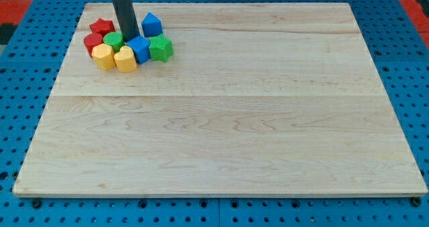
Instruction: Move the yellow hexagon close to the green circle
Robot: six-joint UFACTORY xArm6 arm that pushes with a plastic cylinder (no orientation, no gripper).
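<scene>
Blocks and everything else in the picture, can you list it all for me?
Red star: 1, red, view's top left, top of the cluster.
Red block: 1, red, left edge of the cluster; shape unclear.
Green circle: 1, green, middle of the cluster, left of the rod.
Yellow blocks and: 2, yellow, bottom of the cluster, side by side; the left one is the hexagon.
Blue blocks and: 2, blue, one at the cluster's top right, one beside the yellow pair.
Green star: 1, green, cluster's right edge.
Board: 1, pale wood, fills the view.
Pegboard: 1, blue, around the board.
My tip: 1, dark, among the blocks, between the green circle and the lower blue block.
</scene>
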